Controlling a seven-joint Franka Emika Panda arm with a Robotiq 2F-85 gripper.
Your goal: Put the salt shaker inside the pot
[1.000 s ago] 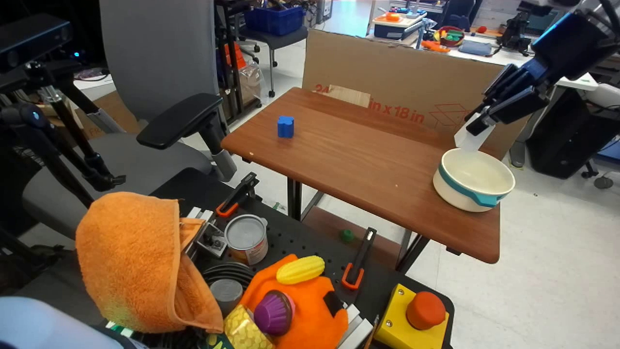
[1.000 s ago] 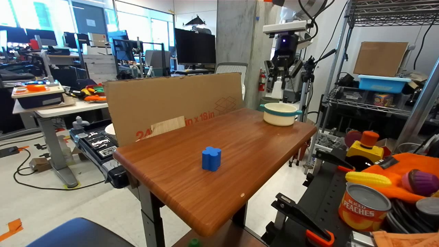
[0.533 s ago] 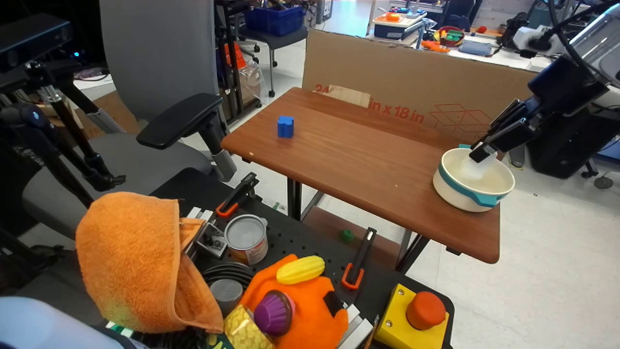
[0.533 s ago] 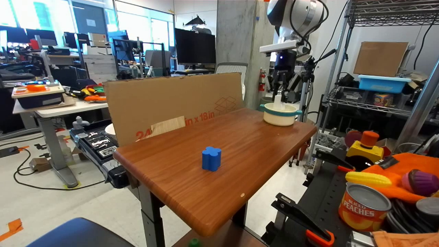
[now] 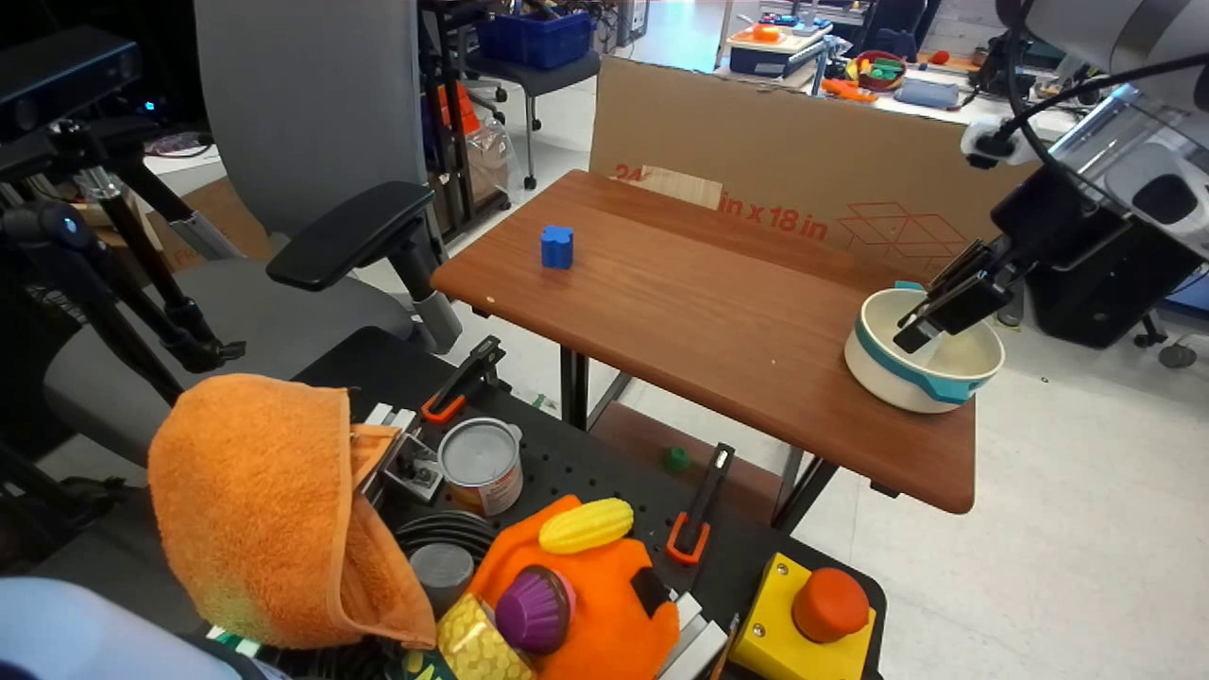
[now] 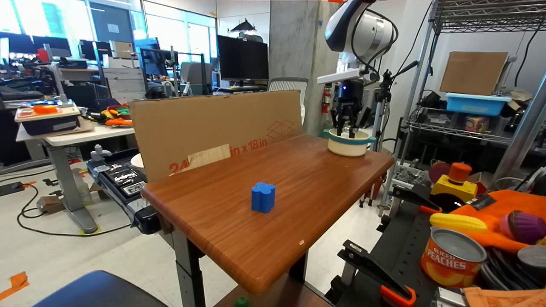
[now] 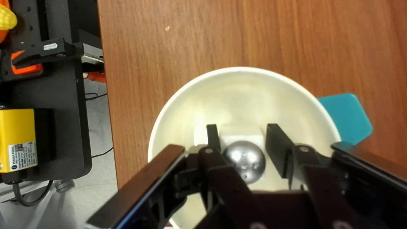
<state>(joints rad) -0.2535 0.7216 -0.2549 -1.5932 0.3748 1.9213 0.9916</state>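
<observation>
The pot (image 5: pixel 878 373) stands at the far end of the table, cream inside with a teal band and handles. It also shows in an exterior view (image 6: pixel 347 149) and the wrist view (image 7: pixel 238 92). The salt shaker (image 7: pixel 244 159) is upright inside the pot, white with a round silver cap. Only a little of it shows in both exterior views (image 5: pixel 930 351) (image 6: pixel 346 128). My gripper (image 7: pixel 243 130) reaches down into the pot, fingers either side of the shaker. A small gap shows between the cap and the right finger, so it looks open. The shaker's base is hidden.
A blue flower-shaped block (image 5: pixel 557 247) stands on the wooden table (image 5: pixel 680 293). A cardboard sheet (image 5: pixel 756 142) stands along the table's back edge. A black bench beside it holds a yellow box with a red button (image 5: pixel 803 623), clamps and toy food.
My gripper has lowered the shaker from above the rim into the pot. In the last half second the fingers have gone lower along the shaker and appear to have parted around it.
</observation>
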